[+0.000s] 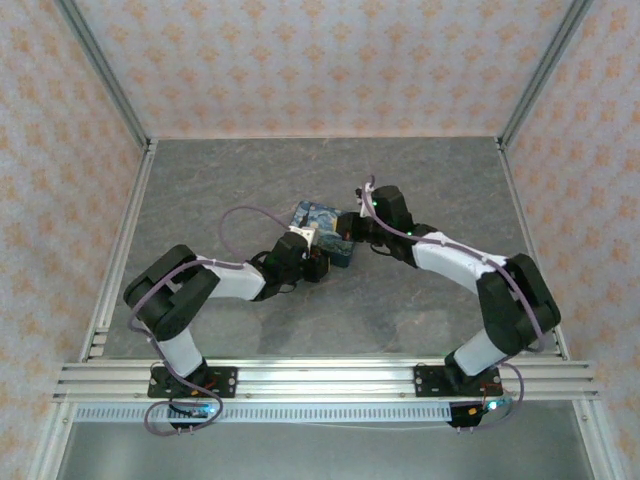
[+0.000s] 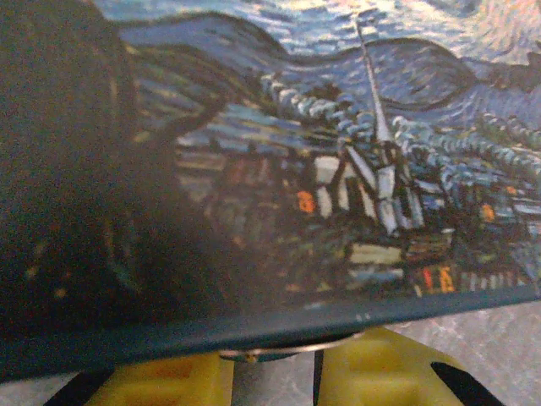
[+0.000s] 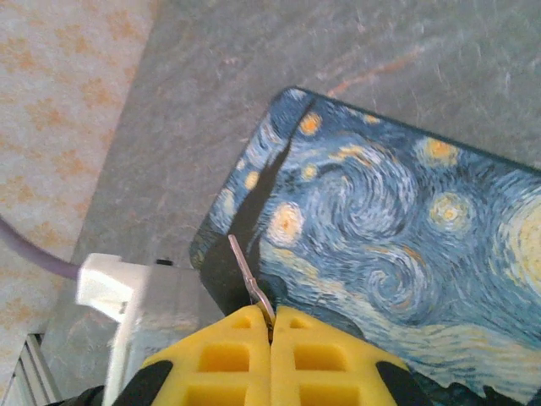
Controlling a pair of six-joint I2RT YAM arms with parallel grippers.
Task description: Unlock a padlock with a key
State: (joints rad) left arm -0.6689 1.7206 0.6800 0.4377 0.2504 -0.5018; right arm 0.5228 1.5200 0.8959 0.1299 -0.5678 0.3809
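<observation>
Over the tin [image 3: 406,220] corner, key [image 3: 247,271] pinched in right end effector [image 3: 272,326], jutting beyond it, left end effector [image 2: 275,372] grip unclear

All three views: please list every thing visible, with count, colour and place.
rectangular tin printed with a starry-night painting: one, blue and yellow, middle of the table.
small thin metal key: one, silvery, pinched in the right gripper, over the tin's edge.
thin curved metal piece: one, silvery, under the tin's edge at the left gripper; identity unclear.
stone-patterned table: one, grey.
patterned walls: three, pale orange, around the table.
arms: two, white and black.
left gripper: yellow fingers, close to the tin's edge.
right gripper: yellow fingers, shut on the key.
</observation>
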